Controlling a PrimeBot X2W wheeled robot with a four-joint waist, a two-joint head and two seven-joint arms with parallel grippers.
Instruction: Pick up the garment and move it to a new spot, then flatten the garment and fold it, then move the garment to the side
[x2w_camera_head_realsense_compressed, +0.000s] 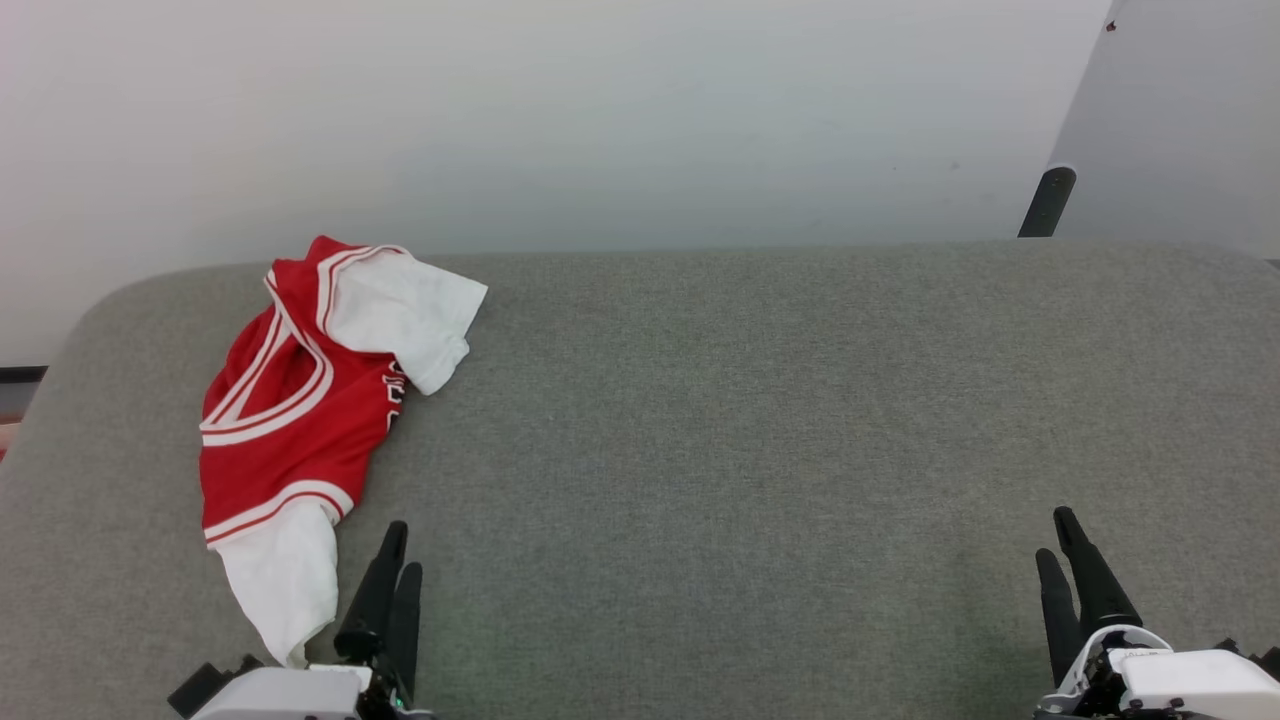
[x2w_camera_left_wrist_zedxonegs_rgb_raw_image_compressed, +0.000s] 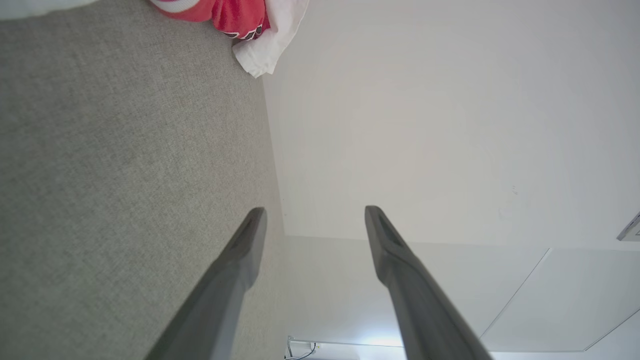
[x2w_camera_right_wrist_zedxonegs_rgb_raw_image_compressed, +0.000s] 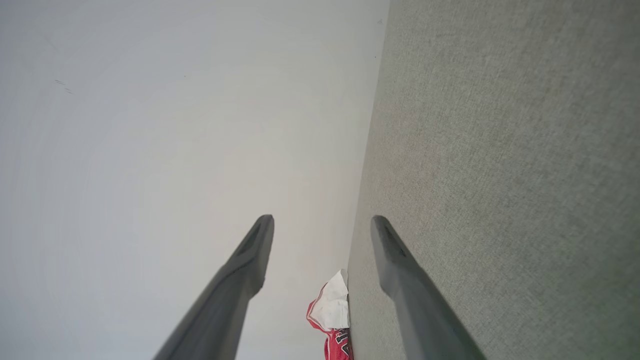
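A pale wall (x2w_camera_head_realsense_compressed: 600, 120) stands behind a wide counter (x2w_camera_head_realsense_compressed: 750, 420) covered in grey woven fabric, with rounded far corners.

The garment (x2w_camera_head_realsense_compressed: 290, 420) lies crumpled along the counter's left side. It runs from the far edge near the far left corner down toward the near edge. It is a red jersey with a white-and-red striped V-neck lying open on top. One white sleeve is splayed toward the far edge and the other trails toward the near edge. A little black lettering peeks out at a fold. The rest of the chest print is tucked under.

The left claw (x2w_camera_head_realsense_compressed: 403, 545) hovers at the near edge, just beside the trailing sleeve. Its own camera shows its jaws spread wide with nothing between them (x2w_camera_left_wrist_zedxonegs_rgb_raw_image_compressed: 315, 210), and the jersey (x2w_camera_left_wrist_zedxonegs_rgb_raw_image_compressed: 240, 17) off to one side. The right claw (x2w_camera_right_wrist_zedxonegs_rgb_raw_image_compressed: 321, 218) is at the near right corner, well apart from the shirt (x2w_camera_right_wrist_zedxonegs_rgb_raw_image_compressed: 332, 320). It is likewise fully parted and empty.

The jersey looks light, limp and thin. It will likely sag and bunch rather than keep its shape, and a slick knit could slip from a shallow pinch. The firmer holds are probably the striped collar band or a shoulder seam. The left arm is the natural one to reach, and its fingers should pinch through a single layer where they can.
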